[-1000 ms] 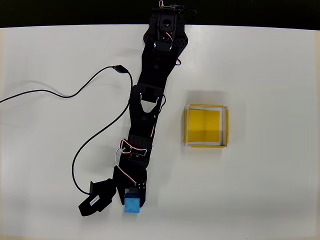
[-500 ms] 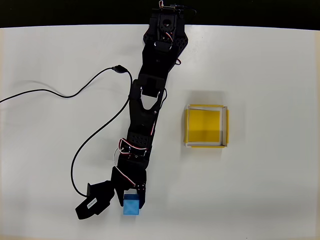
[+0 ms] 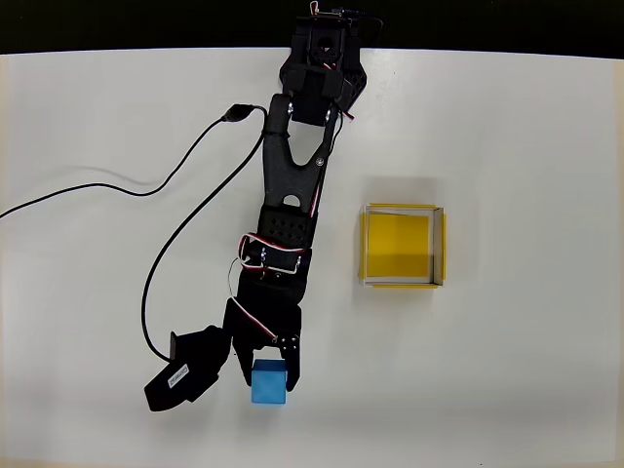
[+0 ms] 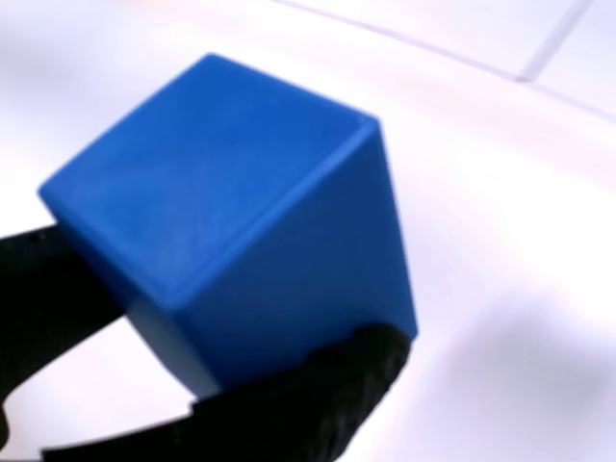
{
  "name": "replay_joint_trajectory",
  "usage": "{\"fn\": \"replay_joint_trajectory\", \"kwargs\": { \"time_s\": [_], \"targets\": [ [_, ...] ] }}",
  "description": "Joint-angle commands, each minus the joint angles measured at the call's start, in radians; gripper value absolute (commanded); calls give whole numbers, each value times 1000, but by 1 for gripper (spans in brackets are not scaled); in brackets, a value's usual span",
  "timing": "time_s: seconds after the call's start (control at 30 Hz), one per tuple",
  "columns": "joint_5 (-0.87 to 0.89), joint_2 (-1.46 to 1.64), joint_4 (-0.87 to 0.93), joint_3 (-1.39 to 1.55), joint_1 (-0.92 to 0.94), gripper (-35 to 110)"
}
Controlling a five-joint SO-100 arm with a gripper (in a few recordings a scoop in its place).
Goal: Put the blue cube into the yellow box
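Blue cube (image 3: 268, 381) apart from yellow box (image 3: 402, 246)

The blue cube (image 4: 241, 221) looks very big and close here, tipped so one corner points up; black parts of the claw (image 4: 207, 371) press on it from the left and from below, so it is gripped tight; the white table (image 4: 500, 221) lies blurry behind it.

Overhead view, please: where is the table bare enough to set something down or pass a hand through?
Bare: the whole right side beyond the yellow box, and the lower left below the cable. Crowded: the middle strip, where the arm stretches down to the hand, shut on the blue cube.
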Motion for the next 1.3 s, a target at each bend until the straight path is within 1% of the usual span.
{"fn": "replay_joint_trajectory", "kwargs": {
  "time_s": [0.0,0.07,0.17,0.33,0.47,0.57,0.7,0.93,1.27],
  "targets": [
    [21,337,114,40,-58,17],
    [49,422,198,81,-104,17],
    [109,528,387,91,-189,17],
    [204,644,624,95,-342,17],
    [278,681,773,103,-457,17],
    [336,696,847,135,-532,17],
    [385,693,862,213,-588,17],
    [408,634,801,333,-603,17],
    [423,557,759,348,-597,17]
  ]
}}
